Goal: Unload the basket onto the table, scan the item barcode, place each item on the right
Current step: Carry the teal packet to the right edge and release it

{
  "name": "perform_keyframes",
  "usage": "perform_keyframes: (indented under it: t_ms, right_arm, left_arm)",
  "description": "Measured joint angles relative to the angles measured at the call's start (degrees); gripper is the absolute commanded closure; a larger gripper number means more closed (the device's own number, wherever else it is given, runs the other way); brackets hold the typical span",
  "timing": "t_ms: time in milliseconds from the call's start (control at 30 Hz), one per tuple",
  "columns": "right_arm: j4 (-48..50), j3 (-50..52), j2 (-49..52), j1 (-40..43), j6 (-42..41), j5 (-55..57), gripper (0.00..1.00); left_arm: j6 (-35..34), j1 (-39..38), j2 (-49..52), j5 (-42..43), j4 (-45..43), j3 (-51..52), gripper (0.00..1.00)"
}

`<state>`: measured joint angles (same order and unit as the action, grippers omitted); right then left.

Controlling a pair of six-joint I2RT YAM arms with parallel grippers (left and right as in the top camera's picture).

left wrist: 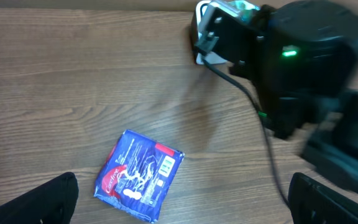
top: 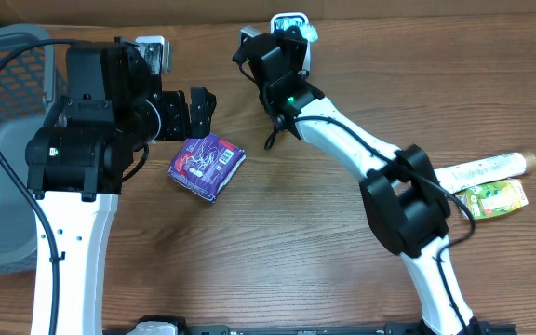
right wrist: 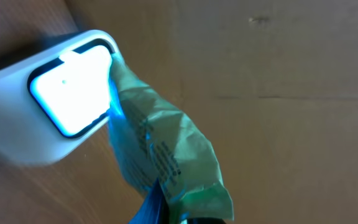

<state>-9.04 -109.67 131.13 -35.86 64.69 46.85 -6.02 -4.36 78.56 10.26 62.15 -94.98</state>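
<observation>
From overhead we look straight down on the table, far enough to take in the left arm and the right arm. Our left wrist view slants down from some height across the wood, with the pack low in frame and the scanner at the top edge; the overhead shares both. Our right wrist view sits very close, the scanner's lit window and a packet filling it.

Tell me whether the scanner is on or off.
On: the scanner window glows bright white, casting blue light on the green packet beside it.
</observation>
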Motion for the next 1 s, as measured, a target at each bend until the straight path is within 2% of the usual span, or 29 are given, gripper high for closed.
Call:
perform_keyframes:
  t_ms: [167,200,233,300,433,467,600,767,867,900,933,1000]
  right_arm:
    - [-23.9,0.1,-14.5,-0.9,-16.8,-5.3,0.96]
    - [-32.8,0.1,-21.6,-0.5,-27.5,-9.6,0.96]
    - [-34.3,0.0,-23.2,-0.3,-30.4,-10.9,0.96]
    - [-43.8,-0.7,-29.2,1.9,-46.1,-19.0,0.96]
    - [-56.4,-1.0,-32.4,10.8,-68.0,-32.9,0.96]
    - [-61.1,-0.5,-31.7,15.4,-77.2,-37.4,0.96]
    - [-60.8,5.7,-29.6,26.6,-90.7,-42.0,0.96]
    - [-53.4,19.2,-28.7,39.3,-98.8,-43.6,0.96]
    - [-47.7,27.2,-28.5,44.8,-100.8,-43.9,0.95]
    - [-47.1,29.4,-28.5,46.3,-101.1,-43.9,0.82]
    - [-47.0,30.2,-28.5,47.1,-101.2,-43.9,0.51]
    - [-46.4,31.5,-28.5,49.6,-100.8,-44.0,0.23]
  left_arm:
    - [0.0,0.0,0.0,0.0,0.0,0.0,0.01]
    - [0.0,0.0,0.0,0.0,0.0,0.0,0.00]
    - [0.0,0.0,0.0,0.0,0.0,0.0,0.01]
    - [0.0,0.0,0.0,0.0,0.0,0.0,0.00]
    - [0.0,0.0,0.0,0.0,0.0,0.0,0.00]
    - [0.0,0.0,0.0,0.0,0.0,0.0,0.01]
    - [0.0,0.0,0.0,0.0,0.0,0.0,0.00]
    - [0.0,0.0,0.0,0.0,0.0,0.0,0.00]
    - [0.0,0.0,0.0,0.0,0.0,0.0,0.01]
    - [0.0,0.0,0.0,0.0,0.0,0.0,0.00]
    - [0.0,0.0,0.0,0.0,0.0,0.0,0.01]
    - [0.0,0.0,0.0,0.0,0.0,0.0,0.00]
